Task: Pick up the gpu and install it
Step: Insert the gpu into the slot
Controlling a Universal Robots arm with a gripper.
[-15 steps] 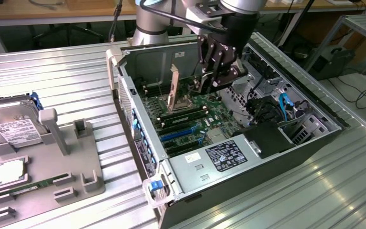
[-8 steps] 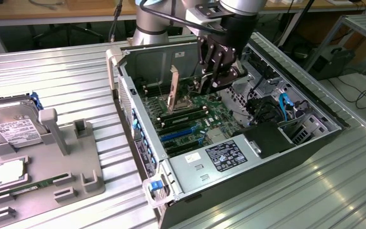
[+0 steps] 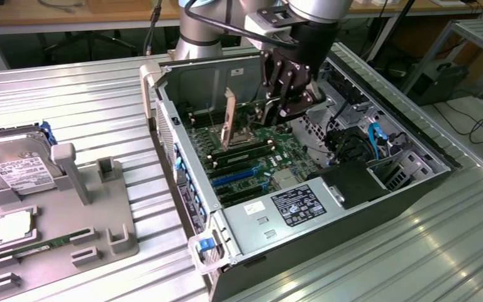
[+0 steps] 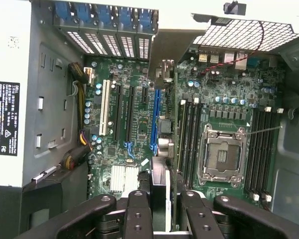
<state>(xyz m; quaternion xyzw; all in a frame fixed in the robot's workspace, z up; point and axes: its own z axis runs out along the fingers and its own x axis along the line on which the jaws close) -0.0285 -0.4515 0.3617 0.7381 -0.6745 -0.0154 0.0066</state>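
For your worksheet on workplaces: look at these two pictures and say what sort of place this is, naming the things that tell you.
Probably a robotics lab or computer-assembly test bench: a robot arm's gripper reaches into an open computer case, a hard drive sits in a grey parts fixture, all on a ribbed metal table.

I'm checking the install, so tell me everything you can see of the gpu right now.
The gpu is a thin flat card with a dark green board and a pale metal bracket at one end. It stands upright on its edge inside the open computer case, above the motherboard. The gripper is shut on its top edge. It is not seated in a slot.
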